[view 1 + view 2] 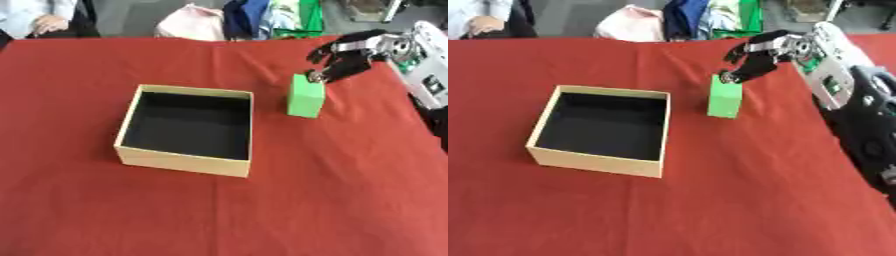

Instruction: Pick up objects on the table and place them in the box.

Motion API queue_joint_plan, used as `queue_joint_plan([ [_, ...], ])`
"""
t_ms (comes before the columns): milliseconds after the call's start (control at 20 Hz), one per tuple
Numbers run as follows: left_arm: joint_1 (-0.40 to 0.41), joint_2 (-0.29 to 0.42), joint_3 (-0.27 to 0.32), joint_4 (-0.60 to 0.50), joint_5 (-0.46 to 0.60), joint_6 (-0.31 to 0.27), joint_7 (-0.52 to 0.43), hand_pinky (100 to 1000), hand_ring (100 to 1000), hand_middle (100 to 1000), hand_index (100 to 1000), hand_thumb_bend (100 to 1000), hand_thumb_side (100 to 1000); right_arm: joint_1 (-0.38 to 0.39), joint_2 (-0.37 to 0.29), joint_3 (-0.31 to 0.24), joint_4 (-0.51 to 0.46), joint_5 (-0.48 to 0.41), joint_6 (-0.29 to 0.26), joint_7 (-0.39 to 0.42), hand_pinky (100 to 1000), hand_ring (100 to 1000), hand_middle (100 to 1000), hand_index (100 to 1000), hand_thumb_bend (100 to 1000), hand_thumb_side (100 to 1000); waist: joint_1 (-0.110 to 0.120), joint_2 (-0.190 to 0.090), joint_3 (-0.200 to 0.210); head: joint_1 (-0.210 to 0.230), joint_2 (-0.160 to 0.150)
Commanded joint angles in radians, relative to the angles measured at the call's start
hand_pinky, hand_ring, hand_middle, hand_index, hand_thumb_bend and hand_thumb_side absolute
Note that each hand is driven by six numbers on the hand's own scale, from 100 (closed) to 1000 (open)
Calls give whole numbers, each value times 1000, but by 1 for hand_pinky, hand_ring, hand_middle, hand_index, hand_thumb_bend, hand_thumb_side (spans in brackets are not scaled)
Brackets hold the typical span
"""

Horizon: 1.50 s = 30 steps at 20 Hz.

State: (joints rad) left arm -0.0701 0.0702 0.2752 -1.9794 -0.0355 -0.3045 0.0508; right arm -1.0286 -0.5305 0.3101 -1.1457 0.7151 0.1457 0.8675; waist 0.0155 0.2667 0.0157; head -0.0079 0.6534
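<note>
Over the far right of the red table (262, 215), the right hand (343, 62) is angled down, fingers open just above the green block's (306, 97) top. Open cloth is seen between block and box (184, 162).

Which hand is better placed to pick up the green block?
The right hand: its open fingers are already just above the top of the green block, right of the box. The left hand is not in view.
</note>
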Motion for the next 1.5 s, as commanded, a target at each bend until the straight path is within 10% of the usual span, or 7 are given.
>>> queue_joint_plan([
  [50,-5,4,-4,-21,0,-1,-6,686,600,684,803,100,552,-16,-5,-1,11,28,-6,0,927,926,957,1000,100,705,-6,-3,3,1,-11],
  [1500,-11,1,-6,-21,-1,-1,-23,687,603,689,803,100,548,-8,-17,10,12,47,-52,10,939,915,963,1000,100,647,-6,8,1,7,-14],
])
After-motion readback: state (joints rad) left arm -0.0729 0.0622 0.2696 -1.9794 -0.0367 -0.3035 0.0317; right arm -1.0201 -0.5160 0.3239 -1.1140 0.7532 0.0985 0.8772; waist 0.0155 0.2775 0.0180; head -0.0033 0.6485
